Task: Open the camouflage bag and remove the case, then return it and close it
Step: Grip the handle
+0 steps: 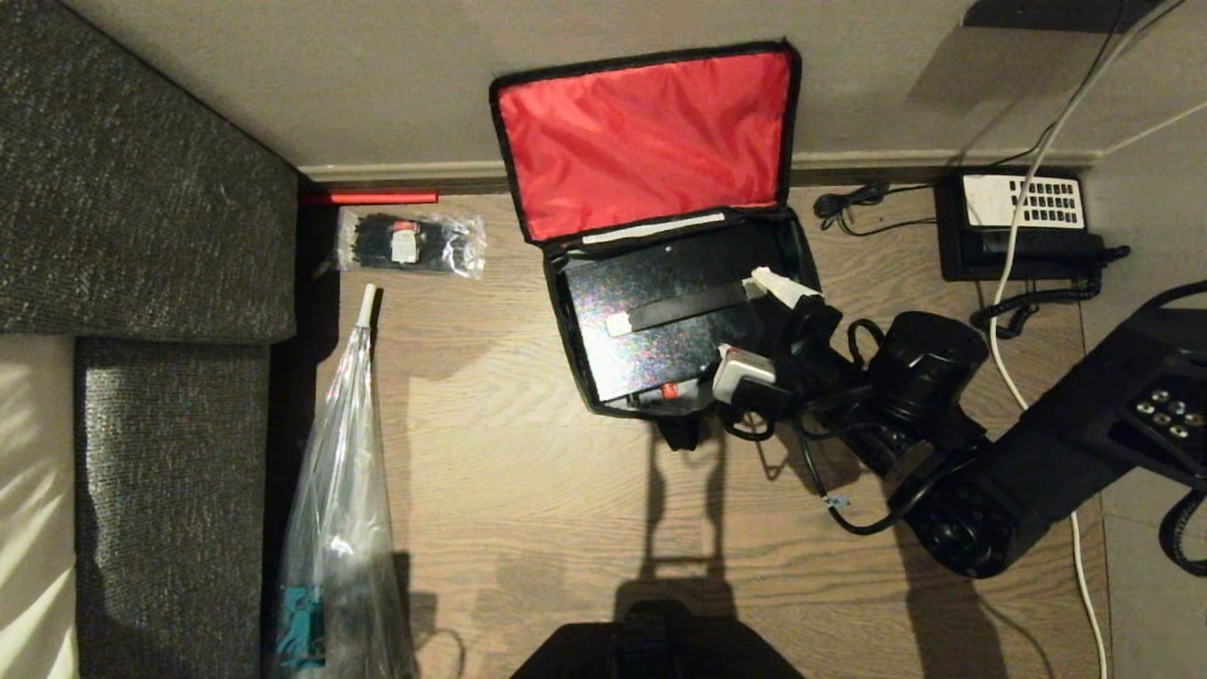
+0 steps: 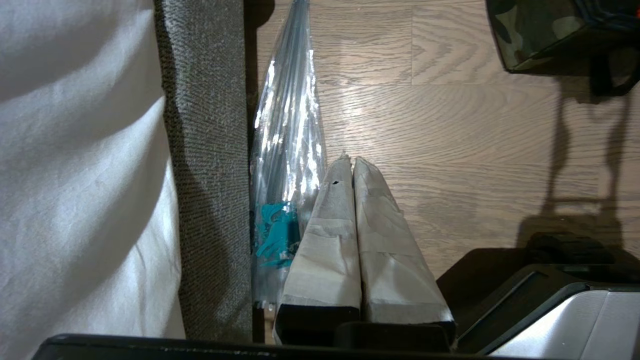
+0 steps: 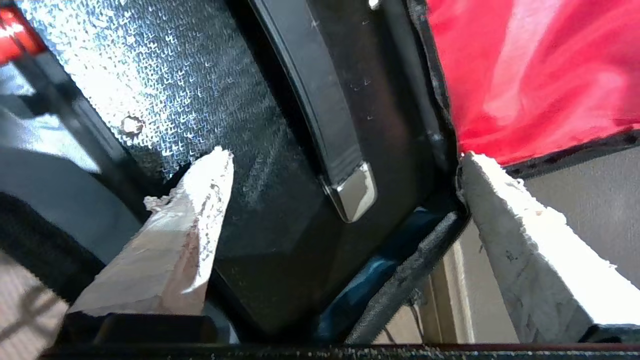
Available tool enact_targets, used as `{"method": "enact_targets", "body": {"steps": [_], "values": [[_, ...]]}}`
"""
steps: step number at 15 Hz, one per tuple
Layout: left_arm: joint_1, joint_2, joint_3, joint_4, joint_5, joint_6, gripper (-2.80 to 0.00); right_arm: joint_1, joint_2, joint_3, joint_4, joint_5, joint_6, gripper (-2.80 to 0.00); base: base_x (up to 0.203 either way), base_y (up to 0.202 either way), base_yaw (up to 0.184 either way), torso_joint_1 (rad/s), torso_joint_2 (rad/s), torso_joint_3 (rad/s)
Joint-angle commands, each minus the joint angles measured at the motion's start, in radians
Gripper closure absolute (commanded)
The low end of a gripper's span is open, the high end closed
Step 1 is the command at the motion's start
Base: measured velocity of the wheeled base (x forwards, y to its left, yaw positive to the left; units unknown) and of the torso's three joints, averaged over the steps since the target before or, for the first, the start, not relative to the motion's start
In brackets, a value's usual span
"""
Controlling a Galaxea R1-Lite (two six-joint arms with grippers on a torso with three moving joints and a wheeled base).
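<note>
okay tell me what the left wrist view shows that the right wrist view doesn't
Only the left wrist view shows the left gripper, shut and parked above the wooden floor, a clear plastic bag and a grey sofa edge.

Only the right wrist view shows the right gripper, open over the case, and the red lid lining.

Both catch part of the camouflage bag.

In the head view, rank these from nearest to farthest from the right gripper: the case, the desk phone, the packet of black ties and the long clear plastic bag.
From the right gripper, which is open over the bag's right end:
1. The case, right under it, inside the camouflage bag.
2. The desk phone, off to the right by the wall.
3. The packet of black ties, left of the bag.
4. The long clear plastic bag, far left, beside the sofa.
</note>
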Motion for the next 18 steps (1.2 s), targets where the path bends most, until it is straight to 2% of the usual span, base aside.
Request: {"method": "enact_targets", "body": {"steps": [1, 2, 3, 5, 10, 15, 18], "values": [[0.000, -0.002, 0.003, 0.000, 0.000, 0.001, 0.00, 0.032, 0.020, -0.019, -0.006, -0.125, -0.024, -2.80, 0.000, 0.000, 0.000, 0.000, 0.00, 0.000], [0.000, -0.002, 0.003, 0.000, 0.000, 0.001, 0.00, 0.052, 0.042, -0.039, -0.005, -0.177, -0.023, -2.80, 0.000, 0.000, 0.000, 0.000, 0.00, 0.000], [0.000, -0.002, 0.002, 0.000, 0.000, 0.001, 0.00, 0.064, 0.067, -0.062, -0.006, -0.195, -0.019, -2.80, 0.000, 0.000, 0.000, 0.000, 0.00, 0.000], [0.000, 0.000, 0.003, 0.000, 0.000, 0.001, 0.00, 0.073, 0.092, -0.099, -0.013, -0.195, -0.013, -2.80, 0.000, 0.000, 0.000, 0.000, 0.00, 0.000], [0.000, -0.002, 0.002, 0.000, 0.000, 0.001, 0.00, 0.090, 0.164, -0.167, -0.047, -0.168, -0.064, -2.80, 0.000, 0.000, 0.000, 0.000, 0.00, 0.000], [0.000, -0.002, 0.003, 0.000, 0.000, 0.001, 0.00, 0.086, 0.200, -0.205, -0.054, -0.070, -0.146, -2.80, 0.000, 0.000, 0.000, 0.000, 0.00, 0.000], [0.000, -0.002, 0.003, 0.000, 0.000, 0.001, 0.00, 0.077, 0.222, -0.211, -0.054, -0.061, -0.164, -2.80, 0.000, 0.000, 0.000, 0.000, 0.00, 0.000]]}}
